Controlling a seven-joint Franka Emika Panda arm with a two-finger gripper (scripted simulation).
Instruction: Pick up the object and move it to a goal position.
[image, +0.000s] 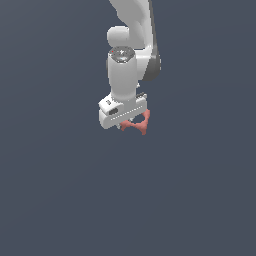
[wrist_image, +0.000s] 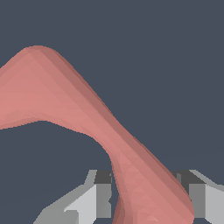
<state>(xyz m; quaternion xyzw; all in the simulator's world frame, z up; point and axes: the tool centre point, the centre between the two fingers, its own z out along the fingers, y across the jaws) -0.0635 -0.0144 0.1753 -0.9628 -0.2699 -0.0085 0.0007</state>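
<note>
The white gripper (image: 131, 125) is clamped on the salmon-red pronged ring (image: 137, 124), its fingers (wrist_image: 98, 197) pressing either side of one limb. The ring hangs just below the hand near the exterior view's centre, before plain dark-grey background.

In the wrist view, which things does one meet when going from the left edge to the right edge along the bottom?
One pincer finger → the salmon-red object, which stands between the fingers → the other pincer finger.
</note>
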